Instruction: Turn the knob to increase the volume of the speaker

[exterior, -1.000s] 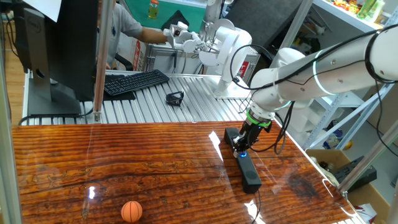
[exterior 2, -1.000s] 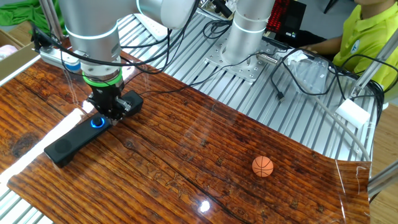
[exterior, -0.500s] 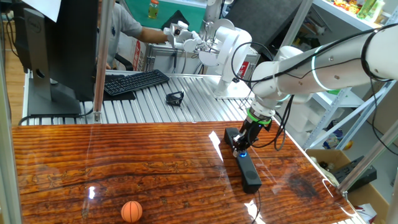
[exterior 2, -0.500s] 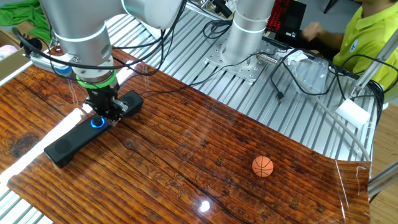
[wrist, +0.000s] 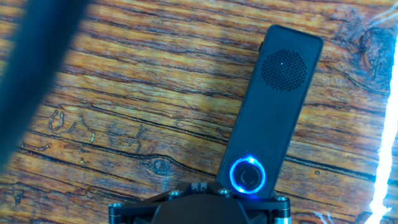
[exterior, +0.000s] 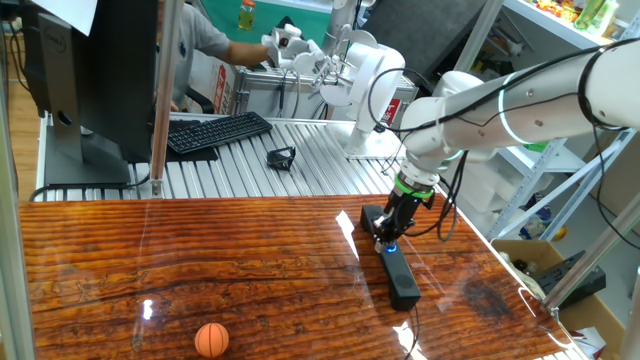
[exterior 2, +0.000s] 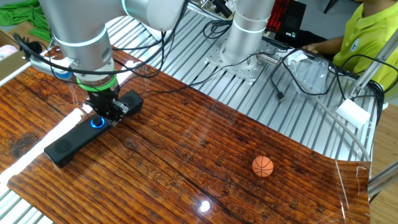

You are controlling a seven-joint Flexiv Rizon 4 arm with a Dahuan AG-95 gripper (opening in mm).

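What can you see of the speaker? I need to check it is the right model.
The speaker is a long, slim, matte-black bar with rounded corners, lying flat on the wooden table. A round perforated grille sits near one end; near the middle, the knob glows with a blue ring. The gripper stands over the bar right beside the knob, fingers shut; whether it touches the knob cannot be told. No brand marking shows.

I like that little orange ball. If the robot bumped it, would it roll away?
Probably yes. The ball is round and sits free on the flat wooden table, with nothing beside it to stop it. It looks like a tiny basketball, so likely light and maybe bouncy.
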